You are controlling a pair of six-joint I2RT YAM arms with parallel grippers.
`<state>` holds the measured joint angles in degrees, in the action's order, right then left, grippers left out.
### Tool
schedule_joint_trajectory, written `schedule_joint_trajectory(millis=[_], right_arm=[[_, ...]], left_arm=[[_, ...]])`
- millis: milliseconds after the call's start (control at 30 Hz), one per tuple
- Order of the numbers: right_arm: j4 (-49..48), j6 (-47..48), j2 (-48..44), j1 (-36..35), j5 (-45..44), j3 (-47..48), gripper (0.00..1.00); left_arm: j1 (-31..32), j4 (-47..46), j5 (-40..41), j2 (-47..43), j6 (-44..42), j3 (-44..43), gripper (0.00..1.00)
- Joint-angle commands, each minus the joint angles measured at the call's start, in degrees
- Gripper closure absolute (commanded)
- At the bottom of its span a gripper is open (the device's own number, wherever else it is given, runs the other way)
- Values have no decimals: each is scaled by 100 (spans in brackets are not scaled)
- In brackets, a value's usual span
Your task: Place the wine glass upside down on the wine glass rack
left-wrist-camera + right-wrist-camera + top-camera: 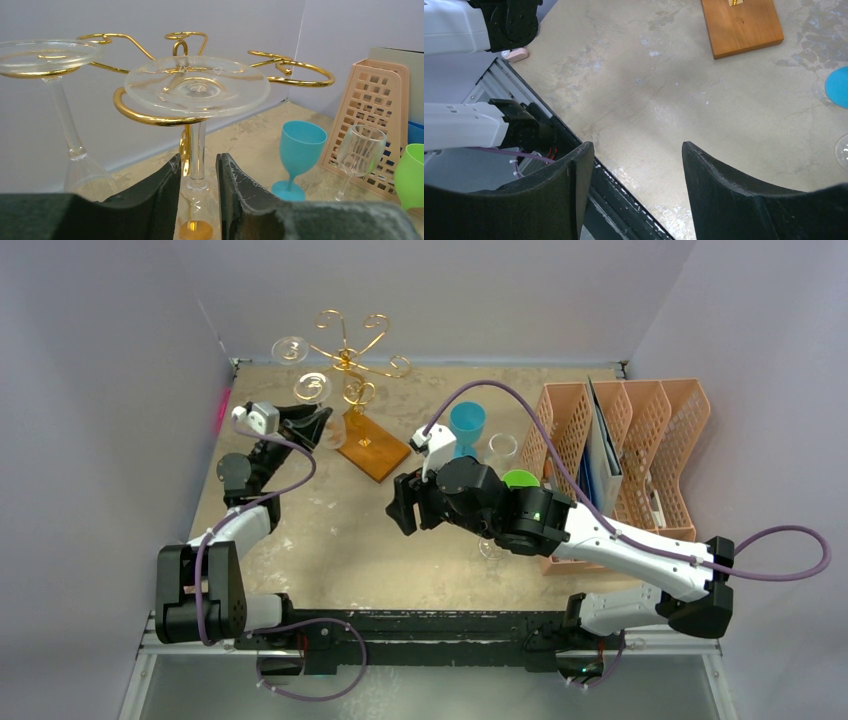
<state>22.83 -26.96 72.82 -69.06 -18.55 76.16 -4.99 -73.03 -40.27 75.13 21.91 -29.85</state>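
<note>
The wine glass (197, 90) hangs upside down on the wine glass rack (300, 80), at the far left of the table (330, 540). Its round foot rests on a curled gold loop and its stem drops through. The left gripper (198, 162) straddles the lower stem, its two dark fingers (162, 200) a little apart with a thin gap showing on each side, so it is not clamped. A second clear glass (45, 55) hangs from the neighbouring loop just to the left. The rack's wooden base (373, 445) lies below. Further right stand a blue goblet (300, 150), an upright clear glass (361, 150) and a green cup (412, 175), in front of the orange mesh organizer (660, 440). The right gripper (636, 150) hovers over bare table mid-scene, its jaws wide apart with nothing between them.
</note>
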Motion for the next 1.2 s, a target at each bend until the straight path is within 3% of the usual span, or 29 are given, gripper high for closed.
schedule_joint_trajectory(millis=[0, 200, 533, 700, 967, 1067, 1167], right_arm=[[1, -1, -90, 41, -111, 122, 33], [-170, -230, -404, 72, -408, -133, 34], [-153, -163, -813, 70, -561, -310, 33], [289, 20, -753, 91, -1073, -58, 34], [1729, -22, -432, 440, -1735, 501, 36], [2282, -21, -571, 665, -1846, 552, 36], [2771, -77, -711, 804, -2142, 546, 37]], left_arm=[[7, -118, 30, -54, 31, -126, 66], [7, 560, 415, -579, 97, 47, 55], [7, 4043, 1647, -2223, 695, -190, 45], [5, 6736, 1404, -2924, 1144, -839, 42], [7, 10452, 1163, -3657, 840, -2230, 23], [5, 11281, 1209, -3726, 561, -2704, 19], [20, 11382, 457, -3756, 94, -2753, 12]])
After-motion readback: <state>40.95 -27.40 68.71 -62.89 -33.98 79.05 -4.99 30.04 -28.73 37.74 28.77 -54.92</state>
